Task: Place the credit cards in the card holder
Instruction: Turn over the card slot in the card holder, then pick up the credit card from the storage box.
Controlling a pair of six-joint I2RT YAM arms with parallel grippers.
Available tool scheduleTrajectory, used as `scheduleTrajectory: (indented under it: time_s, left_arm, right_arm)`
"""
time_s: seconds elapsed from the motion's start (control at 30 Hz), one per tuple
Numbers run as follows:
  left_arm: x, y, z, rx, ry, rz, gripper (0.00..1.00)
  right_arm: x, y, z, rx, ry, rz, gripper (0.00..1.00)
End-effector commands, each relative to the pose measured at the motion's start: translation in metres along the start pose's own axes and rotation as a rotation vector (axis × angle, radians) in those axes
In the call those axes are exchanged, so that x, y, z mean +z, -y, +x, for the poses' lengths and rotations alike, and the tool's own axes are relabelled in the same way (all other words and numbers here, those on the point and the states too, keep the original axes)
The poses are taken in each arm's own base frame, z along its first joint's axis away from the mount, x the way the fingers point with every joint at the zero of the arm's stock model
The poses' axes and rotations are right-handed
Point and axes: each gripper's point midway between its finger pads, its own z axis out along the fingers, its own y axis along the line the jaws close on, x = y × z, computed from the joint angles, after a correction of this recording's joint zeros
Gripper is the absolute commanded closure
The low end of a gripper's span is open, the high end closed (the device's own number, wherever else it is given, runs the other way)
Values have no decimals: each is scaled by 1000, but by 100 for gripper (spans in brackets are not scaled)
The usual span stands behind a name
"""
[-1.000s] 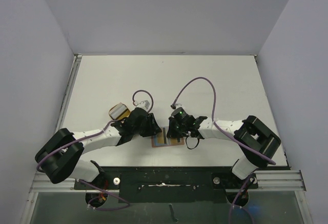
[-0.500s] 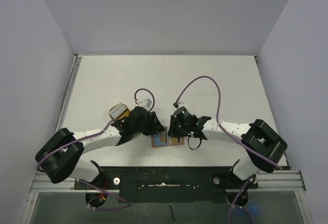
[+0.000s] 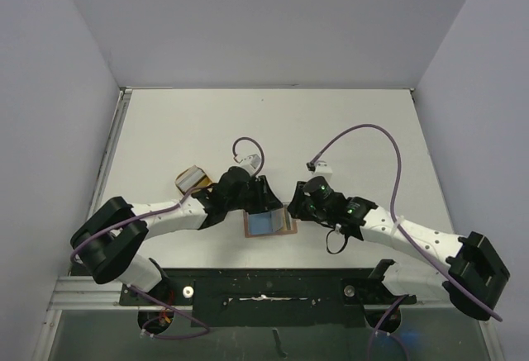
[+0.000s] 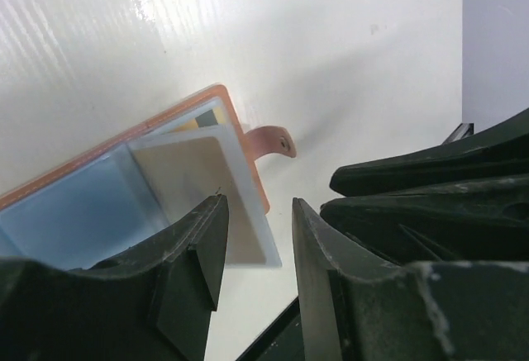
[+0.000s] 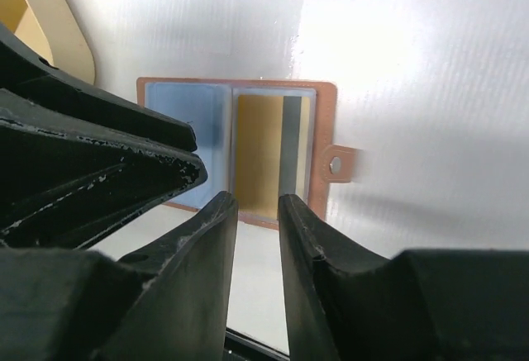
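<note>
The card holder (image 3: 286, 230) lies open on the white table between my two grippers, its closing tab (image 5: 335, 164) pointing right. A light blue credit card (image 5: 188, 113) fills its left side. A gold credit card (image 5: 258, 150) with a dark stripe sits in its right side. In the left wrist view that pale-edged card (image 4: 216, 187) has its near corner over the holder's rim (image 4: 235, 121). My left gripper (image 4: 256, 233) is open, one finger above the blue side. My right gripper (image 5: 256, 212) is open just off the holder's near edge, nothing between its fingers.
A pale tan case (image 3: 192, 181) lies to the left behind my left arm and shows at the top left of the right wrist view (image 5: 50, 22). The black front rail (image 3: 264, 282) runs just below the holder. Purple cables loop above both wrists.
My right gripper has opened and drawn back to the right off the card holder, the arm swinging outward. The left gripper has shifted slightly right. The blue card now shows from above.
</note>
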Motion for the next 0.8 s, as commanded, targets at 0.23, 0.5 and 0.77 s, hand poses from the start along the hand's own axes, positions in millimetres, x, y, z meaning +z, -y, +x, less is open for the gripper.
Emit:
scheduleTrajectory:
  time_s: [0.23,0.5,0.77]
  left_arm:
    - [-18,23,-46,142,121,-38,56]
    - [-65,-9,-85,322,185,-317,44]
    - [-134,-48,-138,501,232,-639,32]
  right_arm:
    - [-29,0,-34,61,170,-4,55]
    - [-34,-15,-46,25,176,-40,44]
    - [-41,-16,-58,-7,205,-27,42]
